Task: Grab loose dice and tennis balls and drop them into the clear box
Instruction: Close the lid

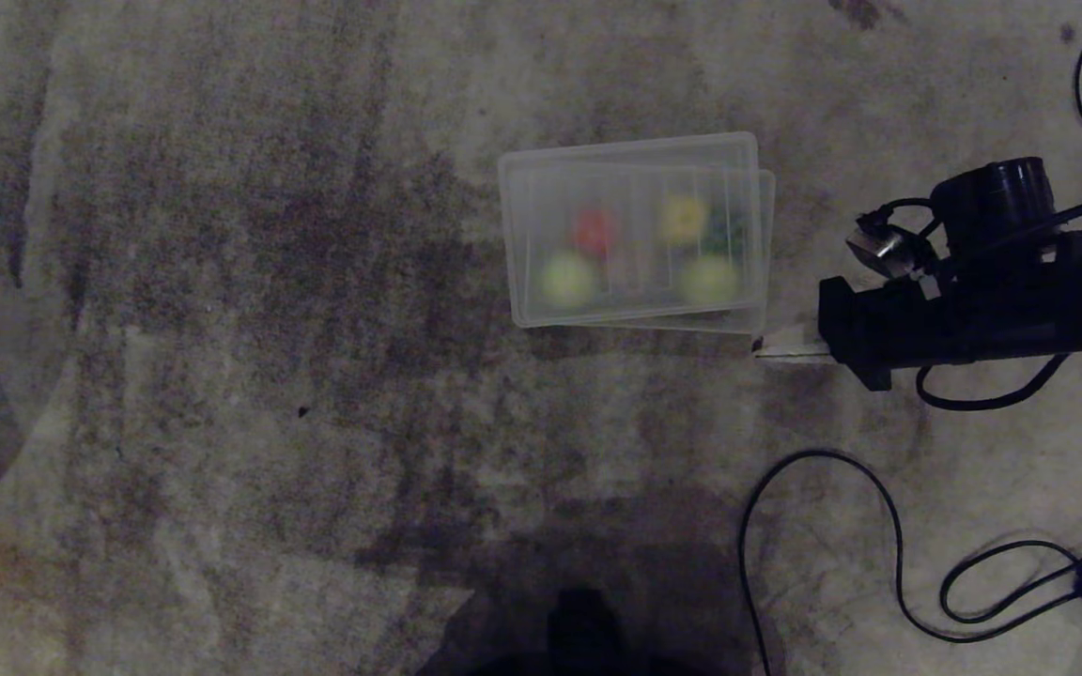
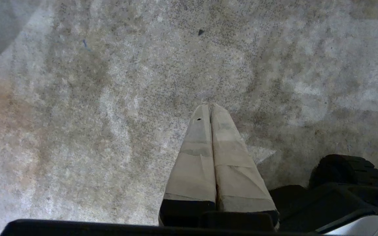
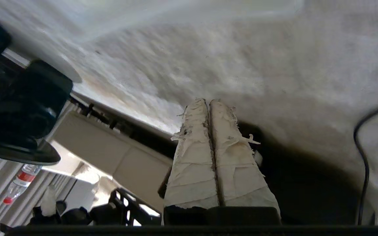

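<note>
Head view: the clear box (image 1: 630, 155) sits on stained grey carpet (image 1: 250, 310), with 2 tennis balls (image 1: 567, 280) lying along its near side and a red die (image 1: 595, 228) and a yellow die (image 1: 683, 218) along its far side; a dark shape beside the yellow die is too blurred to name. The right gripper (image 1: 762, 349) reaches in from the right, its pale tips just off the box's near right corner, holding nothing. Black cables (image 1: 888, 526) loop over the carpet nearby. Left wrist view: the left gripper (image 2: 210, 108) hangs above bare carpet, its taped fingers (image 2: 195, 157) pressed together and empty. Right wrist view: the right gripper's frayed, tape-wrapped fingers (image 3: 235, 164) are closed flat against each other with nothing between them, above the carpet, with the box's blurred edge beyond
</note>
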Robot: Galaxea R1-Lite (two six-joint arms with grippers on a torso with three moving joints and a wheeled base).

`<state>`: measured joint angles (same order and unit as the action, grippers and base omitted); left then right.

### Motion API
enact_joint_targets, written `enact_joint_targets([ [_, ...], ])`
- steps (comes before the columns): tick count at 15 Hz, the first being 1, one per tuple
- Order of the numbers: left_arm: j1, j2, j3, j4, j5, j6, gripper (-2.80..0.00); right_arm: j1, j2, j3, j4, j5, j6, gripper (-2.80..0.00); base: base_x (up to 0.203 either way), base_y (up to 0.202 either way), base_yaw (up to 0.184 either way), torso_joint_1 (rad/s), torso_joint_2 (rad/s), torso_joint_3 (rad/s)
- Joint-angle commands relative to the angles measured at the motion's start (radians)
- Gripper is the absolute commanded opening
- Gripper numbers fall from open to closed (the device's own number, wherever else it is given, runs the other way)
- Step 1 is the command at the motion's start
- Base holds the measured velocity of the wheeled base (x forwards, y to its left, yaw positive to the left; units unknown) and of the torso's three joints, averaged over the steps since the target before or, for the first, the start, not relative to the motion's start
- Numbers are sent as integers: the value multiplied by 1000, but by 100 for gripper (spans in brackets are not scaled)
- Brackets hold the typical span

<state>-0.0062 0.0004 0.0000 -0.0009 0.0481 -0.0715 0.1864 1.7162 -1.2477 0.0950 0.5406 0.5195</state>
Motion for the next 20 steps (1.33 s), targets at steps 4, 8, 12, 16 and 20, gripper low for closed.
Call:
enact_joint_targets([
  [4, 0, 1, 2, -1, 1, -1, -280, -116, 9, -51, -72, -10, -9, -280, 0, 0, 0, 0, 0, 0],
  [8, 0, 1, 2, -1, 0, -1, -280, -125, 44, -89, -178, -31, -5, -280, 0, 0, 0, 0, 0, 0],
  [12, 0, 1, 2, -1, -1, -1, -280, -104, 69, -174, -182, -24, 26, -280, 0, 0, 0, 0, 0, 0],
  [16, 0, 1, 2, -1, 1, -1, -280, -69, 102, -229, -190, -19, 29, -280, 0, 0, 0, 0, 0, 0],
  [20, 0, 1, 2, -1, 1, -1, -280, -42, 147, -276, -193, -18, 62, -280, 0, 0, 0, 0, 0, 0],
])
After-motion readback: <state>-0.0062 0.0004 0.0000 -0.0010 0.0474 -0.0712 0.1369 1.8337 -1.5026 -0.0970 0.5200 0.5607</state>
